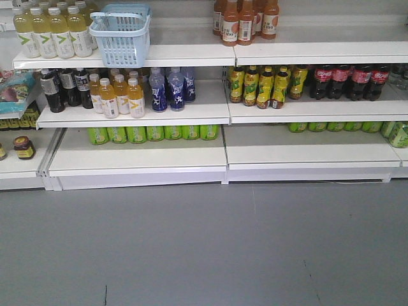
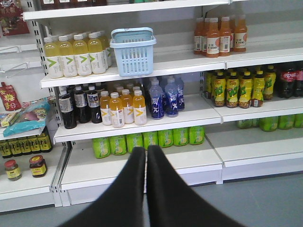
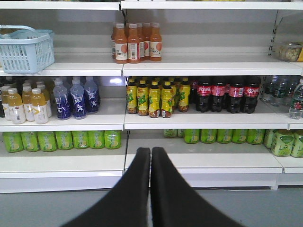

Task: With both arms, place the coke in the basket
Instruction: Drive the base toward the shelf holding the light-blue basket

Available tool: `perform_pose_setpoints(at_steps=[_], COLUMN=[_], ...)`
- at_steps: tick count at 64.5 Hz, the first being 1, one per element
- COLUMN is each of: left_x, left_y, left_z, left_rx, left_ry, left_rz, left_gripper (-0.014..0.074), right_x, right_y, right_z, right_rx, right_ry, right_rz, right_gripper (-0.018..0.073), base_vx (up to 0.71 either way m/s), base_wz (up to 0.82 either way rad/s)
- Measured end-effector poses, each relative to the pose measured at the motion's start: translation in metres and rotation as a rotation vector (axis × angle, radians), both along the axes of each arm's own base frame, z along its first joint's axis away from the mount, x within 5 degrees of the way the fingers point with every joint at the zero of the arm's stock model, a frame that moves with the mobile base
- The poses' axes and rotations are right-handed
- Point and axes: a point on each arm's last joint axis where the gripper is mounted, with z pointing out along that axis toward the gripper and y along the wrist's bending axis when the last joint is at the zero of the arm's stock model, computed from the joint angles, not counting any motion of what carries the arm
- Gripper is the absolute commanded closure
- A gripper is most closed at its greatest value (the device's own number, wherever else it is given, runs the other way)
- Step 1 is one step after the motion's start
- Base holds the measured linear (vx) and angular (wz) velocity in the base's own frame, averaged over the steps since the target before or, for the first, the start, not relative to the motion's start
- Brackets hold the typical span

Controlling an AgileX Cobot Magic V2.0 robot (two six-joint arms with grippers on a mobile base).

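While both wrist cameras face the white shelving [image 1: 191,56], I list as follows. Item one: my left gripper [image 2: 146,150], black wedge fingers pressed together tip to tip, nothing between them, held low before the bottom shelf. Item two: my right gripper [image 3: 150,151], clenched the same way and holding nothing, also low and apart from every bottle. Item three: the basket [image 1: 120,41], light blue, slotted sides, upright on the upper shelf with its thin handles folded over the rim; it stands just beside the pale yellow bottles [image 1: 54,32] and well apart from the orange-brown bottles [image 1: 245,22] on the same level; it also shows in the left wrist view [image 2: 133,54] and at the edge of the right wrist view [image 3: 26,52]. Item four, middle shelf: dark cola bottles with red labels [image 1: 350,81], next to yellow-labelled bottles [image 1: 264,86]; further along, blue bottles [image 1: 169,89] and orange juice bottles [image 1: 118,95]. Item five, lower shelf: green packs [image 1: 153,132] in a row. Item six: grey floor [image 1: 204,248] in front of the shelving
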Motion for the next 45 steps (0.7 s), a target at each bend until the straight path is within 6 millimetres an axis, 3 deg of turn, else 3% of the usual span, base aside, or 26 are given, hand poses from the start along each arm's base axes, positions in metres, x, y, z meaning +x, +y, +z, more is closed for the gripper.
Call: perform_pose_setpoints(at_steps=[45], left_x=[0.0000], left_y=[0.0000], left_z=[0.0000], left_rx=[0.000], left_ry=[0.000], left_rz=[0.000], left_gripper=[0.0603], right_x=[0.0000], right_y=[0.0000], right_z=[0.0000], right_rx=[0.000], right_ry=[0.000], right_rz=[0.000], right_gripper=[0.0568], base_vx=[0.00], base_wz=[0.00])
